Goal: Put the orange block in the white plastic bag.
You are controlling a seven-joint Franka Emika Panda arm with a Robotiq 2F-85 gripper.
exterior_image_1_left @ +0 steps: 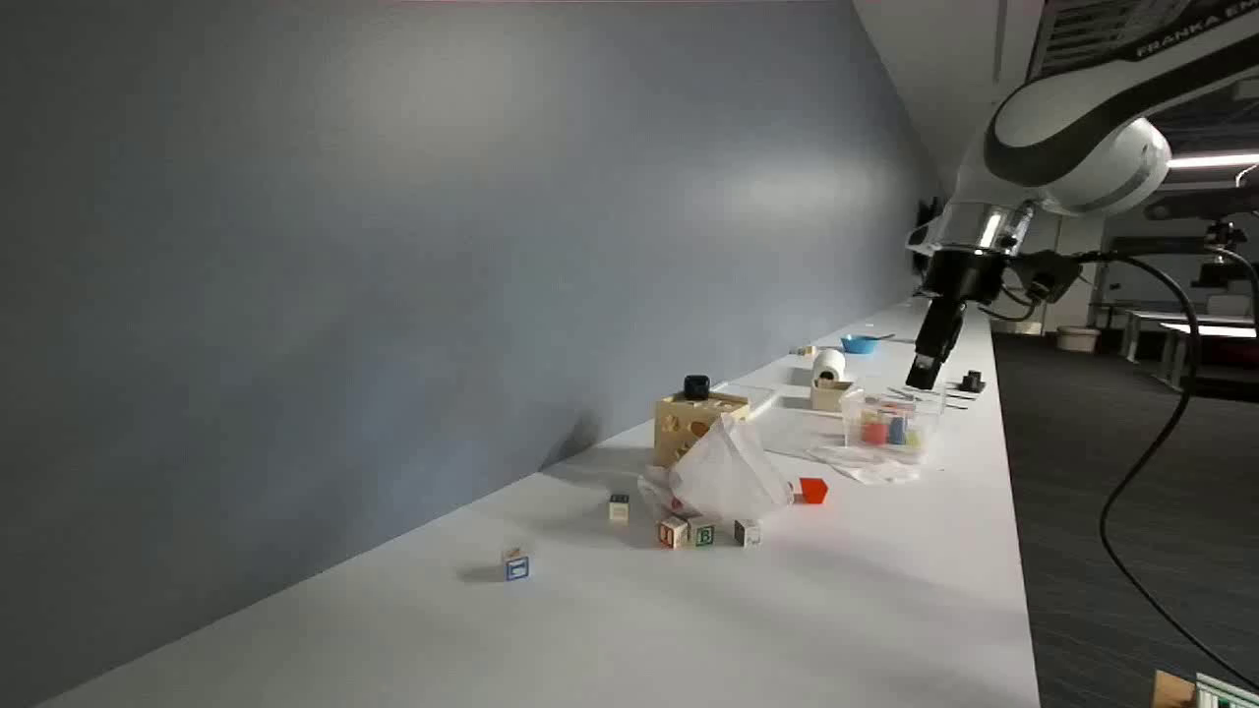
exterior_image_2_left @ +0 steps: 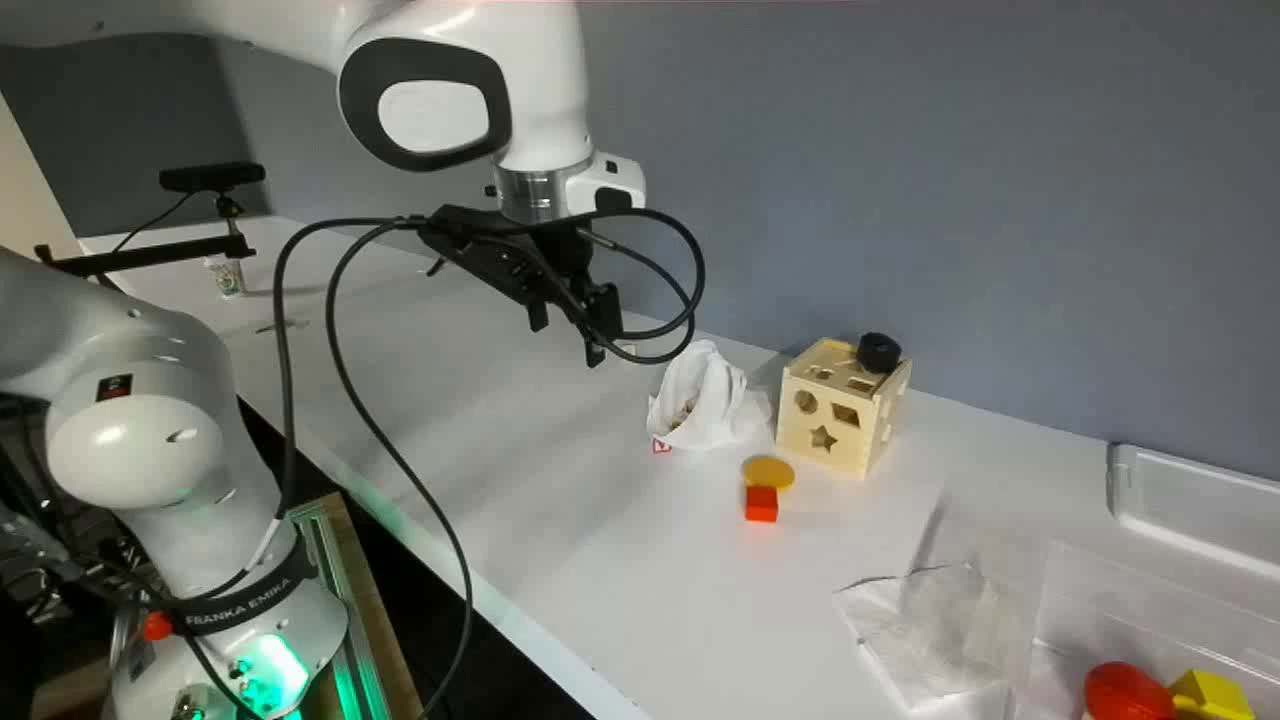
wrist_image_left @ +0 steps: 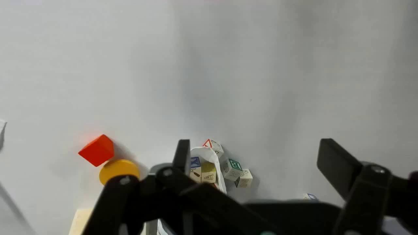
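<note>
white tabletop [exterior_image_2_left: 560, 500]: small orange-red cuboid block [exterior_image_2_left: 761, 504] at five o'clock from the crumpled white plastic bag [exterior_image_2_left: 712, 398] (in an exterior view); black two-fingered gripper [wrist_image_left: 255, 151] spread wide.

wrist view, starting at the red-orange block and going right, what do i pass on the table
Red-orange block, yellow disc, white plastic bag, green-lettered block, pale lettered block, partly hidden blue-marked block.

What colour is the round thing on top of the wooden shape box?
The round thing is black; it shows best in an exterior view.
</note>
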